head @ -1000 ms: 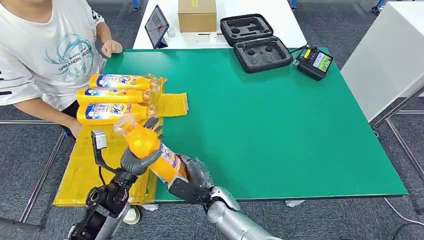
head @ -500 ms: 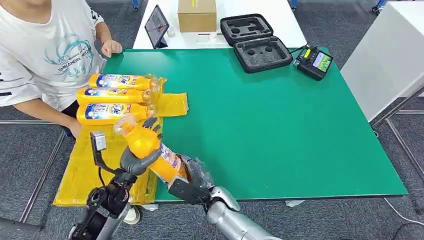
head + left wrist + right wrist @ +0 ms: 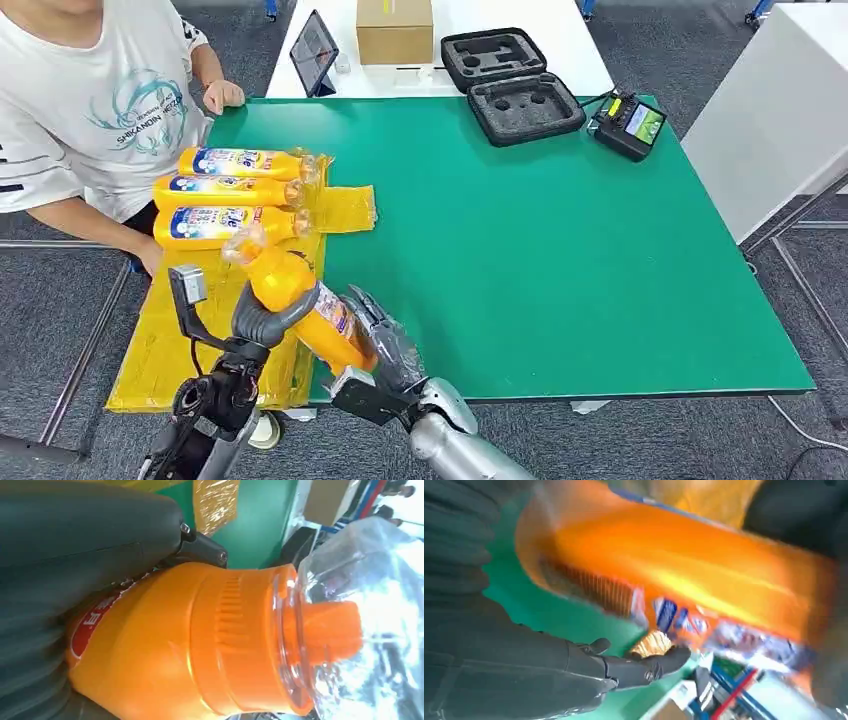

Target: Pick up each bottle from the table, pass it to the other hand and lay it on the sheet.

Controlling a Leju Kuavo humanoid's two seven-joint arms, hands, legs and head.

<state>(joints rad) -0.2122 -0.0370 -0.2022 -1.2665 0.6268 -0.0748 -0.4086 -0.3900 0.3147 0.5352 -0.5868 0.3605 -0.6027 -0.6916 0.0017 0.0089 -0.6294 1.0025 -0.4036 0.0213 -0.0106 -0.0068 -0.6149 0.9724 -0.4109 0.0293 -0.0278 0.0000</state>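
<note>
From the head view, an orange plastic bottle [image 3: 295,305] tilts above the right edge of the yellow crinkled sheet [image 3: 165,340], cap end toward three like bottles [image 3: 232,192] lying side by side on the sheet's far part. The left hand [image 3: 262,318] wraps its grey thumb and fingers around the bottle's upper body; the right hand [image 3: 385,340] lies against the lower, labelled end with fingers loosened and spread, so its hold cannot be told for sure. The green bench [image 3: 560,250] carries a black foam-lined case [image 3: 512,88] and a handset [image 3: 630,124] at its far side; a person [image 3: 90,110] in a white shirt sits at the left corner. The left wrist view adds the bottle's ribbed shoulder, orange spout and clear glossy cap wrap [image 3: 350,625], with the thumb [image 3: 85,535] pressed along the body. The right wrist view, blurred, shows the label's blue print and barcode, and the right hand's dark fingers [image 3: 644,667] stretched out just clear of the bottle.
</note>
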